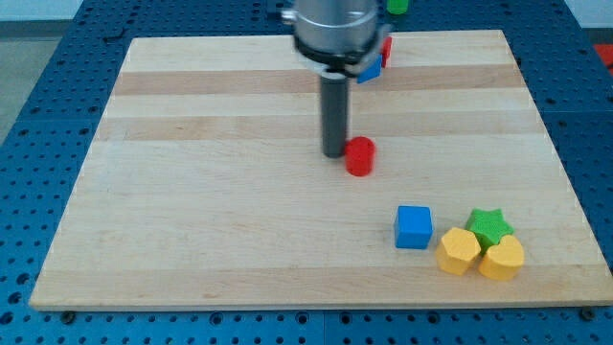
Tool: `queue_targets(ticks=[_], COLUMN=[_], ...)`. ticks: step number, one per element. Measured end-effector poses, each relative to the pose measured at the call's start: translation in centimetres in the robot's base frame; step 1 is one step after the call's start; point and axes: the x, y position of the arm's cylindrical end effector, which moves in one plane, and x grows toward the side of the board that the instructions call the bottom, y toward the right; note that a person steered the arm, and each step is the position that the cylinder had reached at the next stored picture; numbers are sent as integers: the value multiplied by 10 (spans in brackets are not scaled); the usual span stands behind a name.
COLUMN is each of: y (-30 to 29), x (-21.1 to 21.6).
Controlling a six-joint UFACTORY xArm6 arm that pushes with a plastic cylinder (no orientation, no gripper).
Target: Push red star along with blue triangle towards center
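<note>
My tip [333, 153] rests on the board near the middle, just left of a red cylinder [360, 156] and almost touching it. Near the view's top edge, a red block [387, 48] and a blue block [372, 70] lie side by side, mostly hidden behind the arm's body; their shapes cannot be made out. They lie up and to the right of my tip, well apart from it.
A blue cube [414, 227], a green star [489, 224], a yellow hexagon [459, 251] and a yellow heart [502, 259] cluster at the bottom right. A green block [397, 6] shows at the very top. The wooden board [192, 192] sits on a blue pegboard.
</note>
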Motion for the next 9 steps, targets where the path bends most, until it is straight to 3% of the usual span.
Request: queue_targets(ticks=[2, 3, 4, 6, 7, 9], y=[104, 113, 116, 189, 191, 222], x=[51, 54, 29, 13, -19, -139])
